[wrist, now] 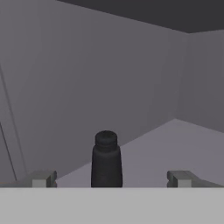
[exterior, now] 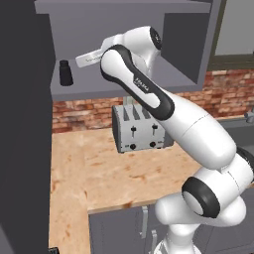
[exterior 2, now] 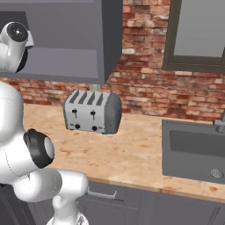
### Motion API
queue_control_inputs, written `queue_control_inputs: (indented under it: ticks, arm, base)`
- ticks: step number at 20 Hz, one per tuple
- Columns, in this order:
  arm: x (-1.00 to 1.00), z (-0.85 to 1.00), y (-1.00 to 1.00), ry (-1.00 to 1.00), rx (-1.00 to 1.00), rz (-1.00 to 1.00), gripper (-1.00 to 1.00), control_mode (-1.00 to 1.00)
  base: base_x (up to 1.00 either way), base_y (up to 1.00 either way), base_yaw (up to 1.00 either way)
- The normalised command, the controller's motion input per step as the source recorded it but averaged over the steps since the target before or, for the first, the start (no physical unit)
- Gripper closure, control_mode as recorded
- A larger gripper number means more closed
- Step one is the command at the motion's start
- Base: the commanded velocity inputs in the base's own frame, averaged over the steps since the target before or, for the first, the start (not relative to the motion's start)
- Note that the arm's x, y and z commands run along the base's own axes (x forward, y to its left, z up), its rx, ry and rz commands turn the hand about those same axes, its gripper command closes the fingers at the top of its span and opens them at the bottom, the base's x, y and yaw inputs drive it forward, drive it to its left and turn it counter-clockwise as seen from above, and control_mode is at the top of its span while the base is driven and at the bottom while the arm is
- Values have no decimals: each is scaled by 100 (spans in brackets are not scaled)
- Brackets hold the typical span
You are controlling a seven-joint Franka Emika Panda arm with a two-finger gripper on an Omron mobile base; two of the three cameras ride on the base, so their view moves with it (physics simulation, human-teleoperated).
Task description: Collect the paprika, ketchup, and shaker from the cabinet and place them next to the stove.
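Observation:
The shaker (exterior: 65, 72) is a small black cylinder with a narrower top, standing upright on the lower shelf of the open grey cabinet (exterior: 124, 85). My gripper (exterior: 77, 61) reaches into the cabinet from the right, just short of the shaker. In the hand view the shaker (wrist: 106, 161) stands between my two fingertips (wrist: 42, 178), and the gripper (wrist: 111, 179) is open with wide gaps on both sides. The paprika, ketchup and stove are out of view.
The cabinet's dark open door (exterior: 25, 124) hangs at the left. A silver four-slot toaster (exterior: 137, 130) sits on the wooden counter (exterior: 99, 173) below the cabinet, against the brick wall. A grey sink (exterior 2: 193, 151) lies to the right.

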Motion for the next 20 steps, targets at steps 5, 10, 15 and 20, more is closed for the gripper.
queue_control_inputs:
  ticks: [5, 10, 15, 20]
  arm:
    - [4, -8, 11, 0, 0, 0, -100, -100]
    - [12, -9, 7, 1, 0, 0, -100, -100]
    - [1, 0, 0, 0, 0, 0, -100, -100]
    - [3, -8, 9, 2, 0, 0, -100, -100]
  base:
    - [0, 0, 0]
    - [0, 0, 0]
    - [0, 0, 0]
    - [0, 0, 0]
